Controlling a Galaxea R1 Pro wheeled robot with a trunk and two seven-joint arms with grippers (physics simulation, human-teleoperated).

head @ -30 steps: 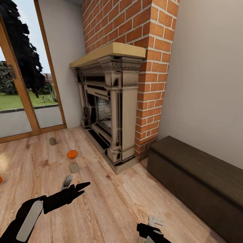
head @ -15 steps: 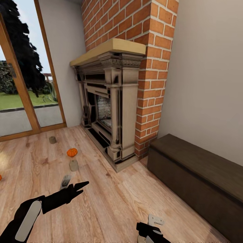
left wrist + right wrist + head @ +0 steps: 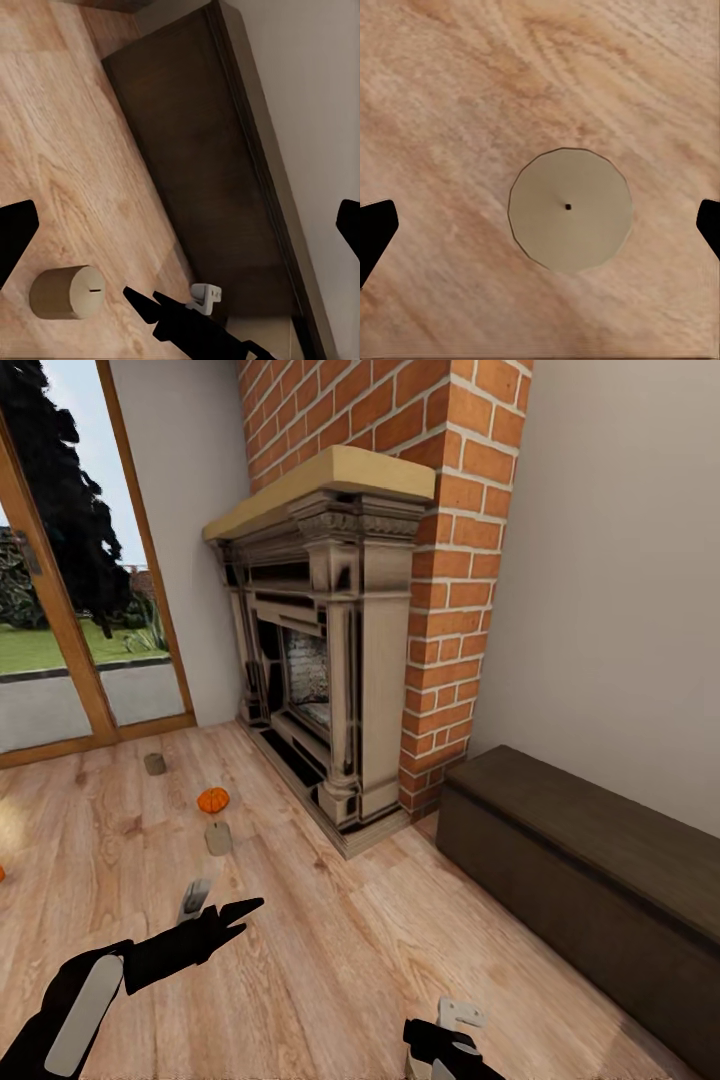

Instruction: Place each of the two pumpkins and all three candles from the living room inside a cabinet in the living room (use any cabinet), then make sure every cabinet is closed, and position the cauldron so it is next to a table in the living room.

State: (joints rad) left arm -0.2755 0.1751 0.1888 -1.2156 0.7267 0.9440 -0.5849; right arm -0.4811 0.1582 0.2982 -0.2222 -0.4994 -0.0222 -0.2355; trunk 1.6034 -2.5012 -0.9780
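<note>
A: Where's the nearest candle (image 3: 570,208)?
B: Upright on the floor (image 3: 450,90), straight below the right gripper (image 3: 540,225), centred between its wide-spread fingers.
A: And the left gripper (image 3: 180,225)?
B: Spread wide too, holding nothing, pointing toward the cabinet (image 3: 202,150); the right is nearer

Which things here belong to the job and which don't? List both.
Job:
pumpkin
second pumpkin at the picture's edge
candles, one under the right gripper
cabinet

Not the job:
fireplace
brick chimney
glass door
</note>
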